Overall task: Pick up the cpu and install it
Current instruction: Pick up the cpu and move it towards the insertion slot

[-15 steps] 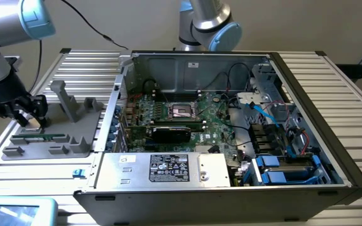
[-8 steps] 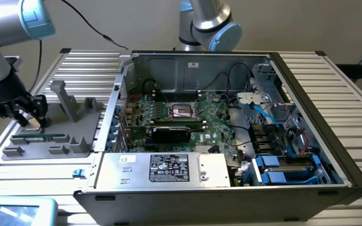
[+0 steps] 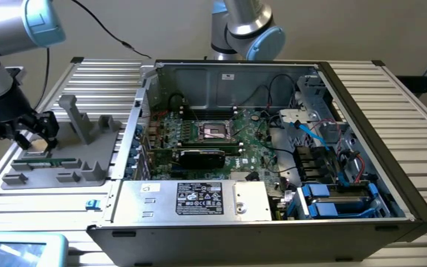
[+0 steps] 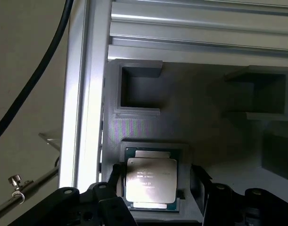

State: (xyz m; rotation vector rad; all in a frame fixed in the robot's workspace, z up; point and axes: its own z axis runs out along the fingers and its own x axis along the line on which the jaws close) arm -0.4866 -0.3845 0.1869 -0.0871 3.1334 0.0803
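Pincer (image 4: 157, 181) spread wide — fingers (image 4: 198, 181) either side of the cpu (image 4: 151, 179), chip seated in grey tray (image 4: 205, 108)

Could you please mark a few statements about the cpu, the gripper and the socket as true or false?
1. The cpu lies in a recess of the grey holder. True.
2. The gripper has lifted the cpu clear of the holder. False: the cpu rests in its recess, and the open gripper straddles it.
3. The socket on the motherboard holds the cpu. False: its centre shows dark, and the cpu is in the holder.
4. A green memory stick lies in the grey holder. True.
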